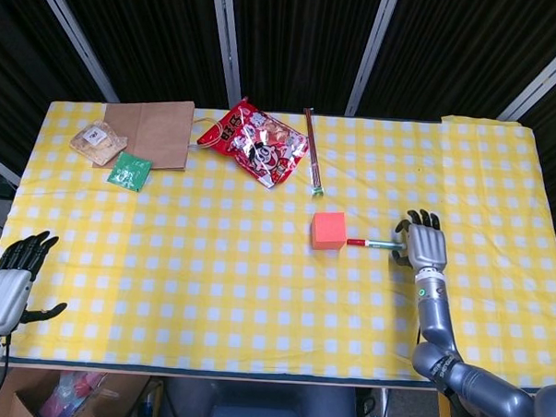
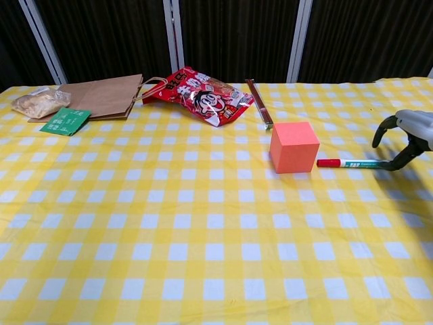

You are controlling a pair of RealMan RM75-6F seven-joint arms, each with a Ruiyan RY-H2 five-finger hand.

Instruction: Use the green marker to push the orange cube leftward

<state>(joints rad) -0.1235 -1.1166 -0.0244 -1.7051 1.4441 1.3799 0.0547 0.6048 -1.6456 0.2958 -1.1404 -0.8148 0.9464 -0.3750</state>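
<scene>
The orange cube [image 1: 329,230] [image 2: 294,146] stands on the yellow checked cloth, right of centre. The green marker [image 1: 371,242] [image 2: 353,163] lies flat just right of the cube, its red cap almost touching the cube's lower right edge. My right hand [image 1: 424,244] [image 2: 408,133] hovers low over the marker's right end, fingers arched and apart. Its thumb tip is on the cloth beside the marker's tail, and nothing is gripped. My left hand [image 1: 11,281] hangs off the table's front left corner, fingers spread, holding nothing.
Along the far side lie a brown paper bag [image 1: 152,134] [image 2: 101,97], a red snack bag [image 1: 259,145] [image 2: 199,95], a green packet [image 1: 129,171], a clear bag of biscuits [image 1: 95,138] and a thin dark stick [image 1: 312,162] [image 2: 259,103] behind the cube.
</scene>
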